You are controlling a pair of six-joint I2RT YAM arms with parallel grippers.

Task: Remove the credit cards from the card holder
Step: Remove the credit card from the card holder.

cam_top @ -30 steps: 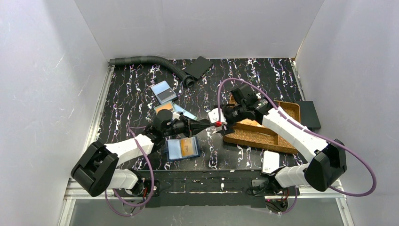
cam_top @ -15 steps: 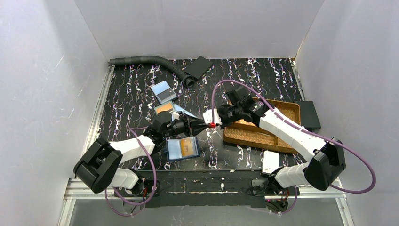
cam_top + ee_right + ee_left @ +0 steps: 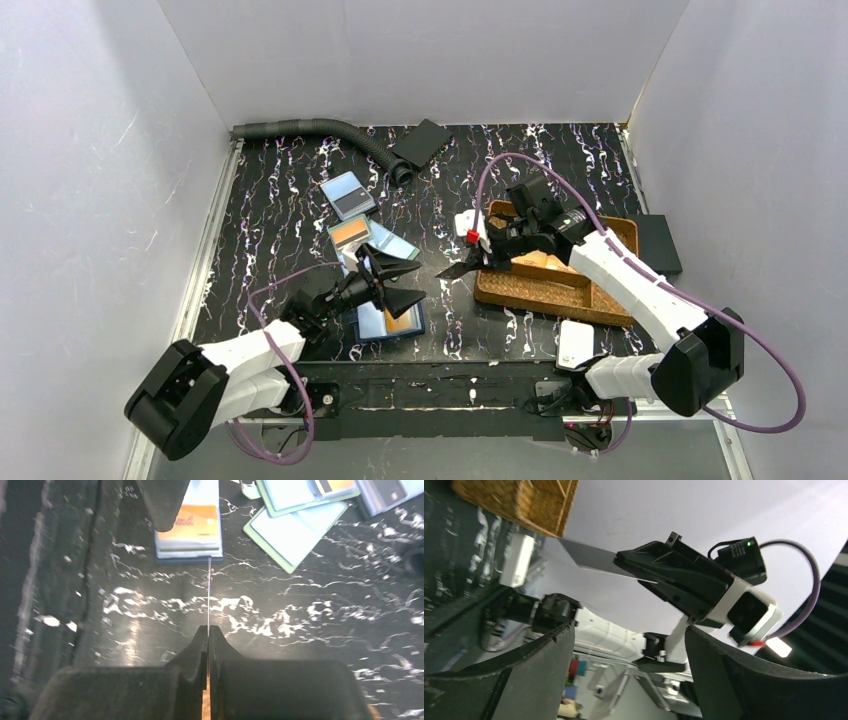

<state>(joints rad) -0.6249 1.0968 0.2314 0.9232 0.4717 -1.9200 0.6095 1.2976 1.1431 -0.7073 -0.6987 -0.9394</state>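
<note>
Grey thin plastic card [image 3: 589, 560], a mere hairline in the right wrist view yet a flat slab in the left wrist view, is pinched by the right pincer [image 3: 478, 263] at two o'clock from the navy clear-sleeved card holder [image 3: 390, 325], which lies on the black marbled bench [image 3: 270, 220] under the spread left pincer [image 3: 405, 283].

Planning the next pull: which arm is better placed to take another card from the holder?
Left, probably: the left gripper is open right over the holder, while the right gripper is shut on a card, farther off by the tray.
</note>
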